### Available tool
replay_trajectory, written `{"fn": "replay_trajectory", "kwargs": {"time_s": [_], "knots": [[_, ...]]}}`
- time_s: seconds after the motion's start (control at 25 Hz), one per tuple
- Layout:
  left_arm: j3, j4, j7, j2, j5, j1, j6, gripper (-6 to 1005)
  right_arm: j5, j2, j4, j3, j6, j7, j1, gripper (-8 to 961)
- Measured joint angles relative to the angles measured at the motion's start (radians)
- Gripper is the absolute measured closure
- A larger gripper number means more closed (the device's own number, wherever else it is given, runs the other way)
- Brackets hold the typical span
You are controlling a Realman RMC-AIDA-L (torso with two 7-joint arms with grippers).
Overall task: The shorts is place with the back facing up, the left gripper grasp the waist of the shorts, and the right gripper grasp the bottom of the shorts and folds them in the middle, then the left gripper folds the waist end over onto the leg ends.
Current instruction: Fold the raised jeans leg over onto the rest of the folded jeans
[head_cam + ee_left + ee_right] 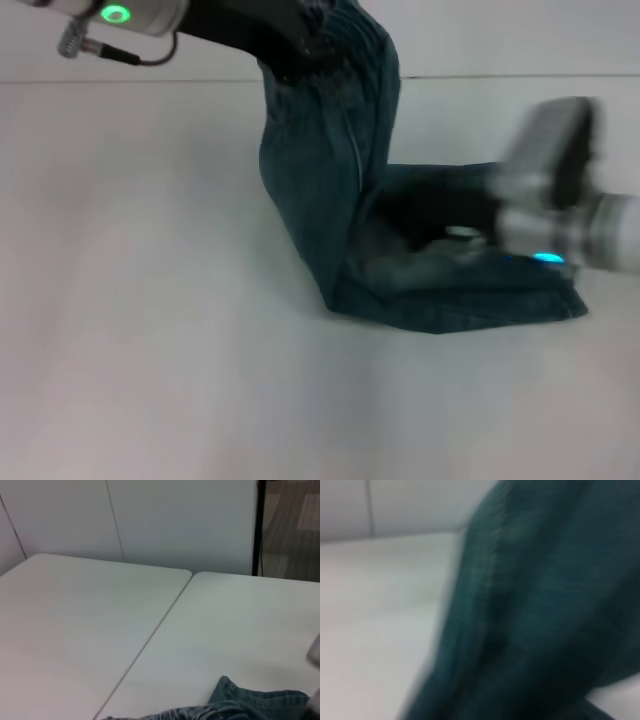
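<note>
The blue-green denim shorts are lifted at one end. My left gripper holds that bunched end high at the top of the head view, and the cloth hangs down from it to the white table. The other end of the shorts lies flat on the table, running right to an edge. My right gripper comes in from the right, low over that flat part, and is blurred. Close denim covers the middle and right of the right wrist view. In the left wrist view a strip of denim shows.
A seam between two white table tops runs through the left wrist view, with a white wall behind. A dark post stands behind the table's far edge.
</note>
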Motion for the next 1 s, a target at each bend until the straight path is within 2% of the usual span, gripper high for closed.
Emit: {"fn": "replay_trajectory", "kwargs": {"time_s": [0.16, 0.24, 0.4, 0.56, 0.72, 0.8, 1.0], "knots": [[0.057, -0.031, -0.001, -0.002, -0.002, -0.005, -0.042, 875, 0.000, -0.007, -0.271, 0.001, -0.153, 0.105, -0.249, 949], [0.097, -0.040, -0.005, -0.003, -0.005, -0.007, -0.066, 873, 0.000, -0.018, -0.386, 0.008, -0.245, 0.156, -0.359, 948], [0.198, -0.053, -0.029, -0.010, -0.015, -0.009, -0.121, 871, 0.003, -0.042, -0.492, 0.086, -0.412, 0.217, -0.503, 947], [0.344, -0.079, -0.040, -0.011, -0.100, -0.012, -0.185, 868, 0.000, -0.054, -0.497, 0.196, -0.549, 0.217, -0.569, 947], [0.476, -0.095, -0.059, -0.014, -0.124, -0.012, -0.289, 865, -0.002, -0.064, -0.493, 0.227, -0.630, 0.215, -0.600, 946], [0.550, -0.113, -0.069, -0.015, -0.127, -0.009, -0.350, 826, -0.008, -0.066, -0.493, 0.231, -0.653, 0.215, -0.610, 945], [0.582, -0.141, -0.070, -0.015, -0.130, -0.001, -0.408, 730, -0.054, -0.067, -0.493, 0.254, -0.700, 0.215, -0.610, 944]]}}
